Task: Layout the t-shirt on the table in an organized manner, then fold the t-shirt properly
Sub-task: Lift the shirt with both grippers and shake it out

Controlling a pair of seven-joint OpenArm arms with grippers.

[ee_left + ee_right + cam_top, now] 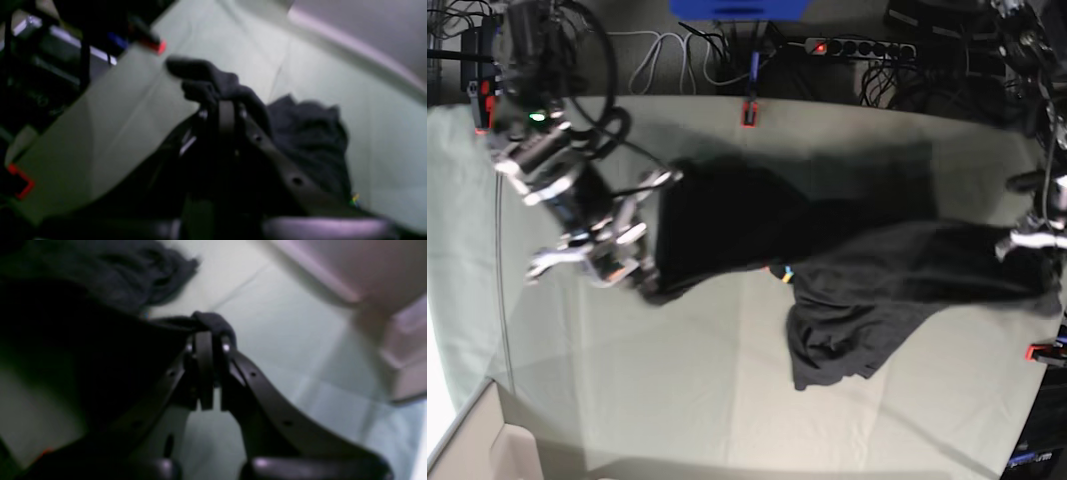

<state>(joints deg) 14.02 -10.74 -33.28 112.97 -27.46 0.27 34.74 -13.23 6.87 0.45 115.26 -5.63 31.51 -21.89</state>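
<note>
Seen from its own wrist camera, the right gripper [207, 340] has its dark curved fingers drawn together on a bunched fold of the large black soft cotton t-shirt [213, 323], with the rest of the cloth hanging dark to one side and crumpled beyond it. The left gripper [227, 110], in its blurred wrist view, is likewise clamped on a lump of the same garment [307, 133], which trails away behind the fingers over the pale grey-green cloth-covered table [133, 110].

From the base view, the t-shirt [867, 280] stretches across the middle of the table [677, 400] between the two arms, pulled taut towards each grip. A loose, wrinkled flap sags towards the table's near edge, and a small spot of coloured print shows near the shirt's middle. The right gripper [642, 265] holds the shirt's end at one side of the table, the left gripper [1032, 240] the other end. A red clamp [748, 113] sits on the table's far edge.
</note>
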